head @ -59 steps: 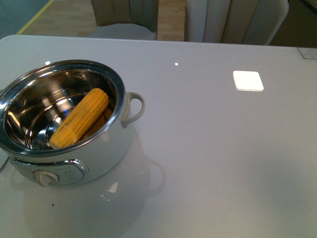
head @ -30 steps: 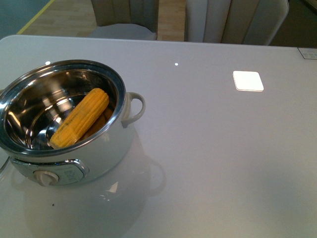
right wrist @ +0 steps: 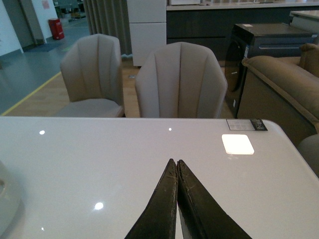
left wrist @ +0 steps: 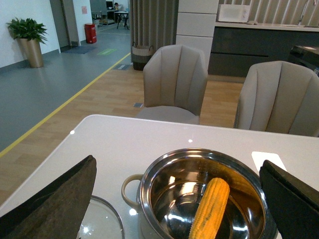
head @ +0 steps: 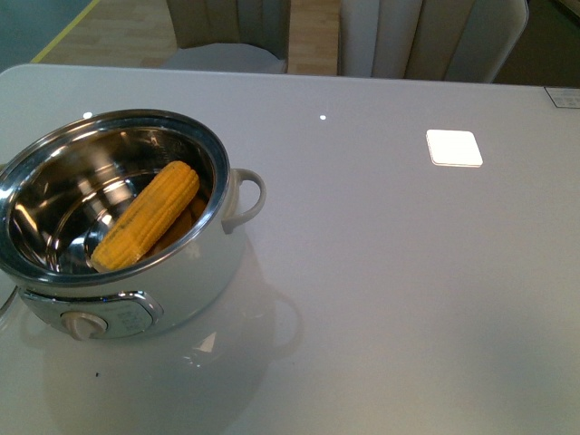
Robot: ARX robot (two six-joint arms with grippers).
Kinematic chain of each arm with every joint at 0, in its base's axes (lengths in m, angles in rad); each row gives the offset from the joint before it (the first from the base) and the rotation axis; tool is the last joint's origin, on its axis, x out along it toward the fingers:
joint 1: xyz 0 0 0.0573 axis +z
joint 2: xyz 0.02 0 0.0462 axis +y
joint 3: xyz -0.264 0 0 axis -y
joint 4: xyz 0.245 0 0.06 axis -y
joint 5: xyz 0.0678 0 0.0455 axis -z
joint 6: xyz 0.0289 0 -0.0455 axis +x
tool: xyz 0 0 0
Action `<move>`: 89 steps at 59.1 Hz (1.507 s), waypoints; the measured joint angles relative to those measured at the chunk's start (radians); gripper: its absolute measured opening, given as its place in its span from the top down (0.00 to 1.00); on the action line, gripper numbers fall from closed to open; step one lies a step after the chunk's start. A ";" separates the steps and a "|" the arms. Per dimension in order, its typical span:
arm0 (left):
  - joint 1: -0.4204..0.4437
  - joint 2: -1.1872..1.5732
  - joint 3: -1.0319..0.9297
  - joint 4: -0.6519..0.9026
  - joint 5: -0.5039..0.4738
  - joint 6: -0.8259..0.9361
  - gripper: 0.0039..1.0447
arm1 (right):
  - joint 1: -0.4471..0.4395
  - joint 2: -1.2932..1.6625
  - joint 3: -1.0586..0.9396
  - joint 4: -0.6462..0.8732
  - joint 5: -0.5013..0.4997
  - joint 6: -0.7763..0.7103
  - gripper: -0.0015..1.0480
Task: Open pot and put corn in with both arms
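Note:
The white pot [head: 195, 272] stands uncovered at the table's front left, its steel rim [head: 217, 181] and inside shining. The yellow corn [head: 147, 216] lies slanted inside it, also seen as corn [left wrist: 210, 207] in the left wrist view within the pot [left wrist: 149, 174]. My left gripper [left wrist: 182, 174] is open, its black fingers [left wrist: 60, 199] spread wide to either side of the pot, above and in front of it. My right gripper [right wrist: 177, 162] is shut with nothing in it, over bare table; a sliver of the pot [right wrist: 6, 199] shows at the edge. Neither arm appears in the front view.
A glass lid [left wrist: 102, 221] lies flat on the table beside the pot's handle [left wrist: 130, 186]. A white square [head: 454, 147] sits at the table's far right. Padded chairs [right wrist: 180, 82] stand behind the table's far edge.

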 joint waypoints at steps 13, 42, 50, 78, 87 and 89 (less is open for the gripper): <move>0.000 0.000 0.000 0.000 0.000 0.000 0.06 | 0.001 -0.176 0.000 -0.182 0.000 0.000 0.98; 0.000 0.000 0.000 0.000 0.000 0.000 0.06 | 0.002 -0.180 0.000 -0.185 0.000 -0.001 0.76; 0.000 0.000 0.000 0.000 0.000 0.000 0.06 | 0.002 -0.180 0.000 -0.185 0.000 -0.001 0.54; 0.000 0.000 0.000 0.000 0.000 0.000 0.06 | 0.002 -0.180 0.000 -0.185 0.000 -0.001 0.08; 0.000 0.000 0.000 0.000 0.000 0.000 0.06 | 0.002 -0.180 0.000 -0.185 0.000 -0.001 0.08; 0.000 0.000 0.000 0.000 0.000 0.000 0.06 | 0.002 -0.180 0.000 -0.185 0.000 -0.001 0.08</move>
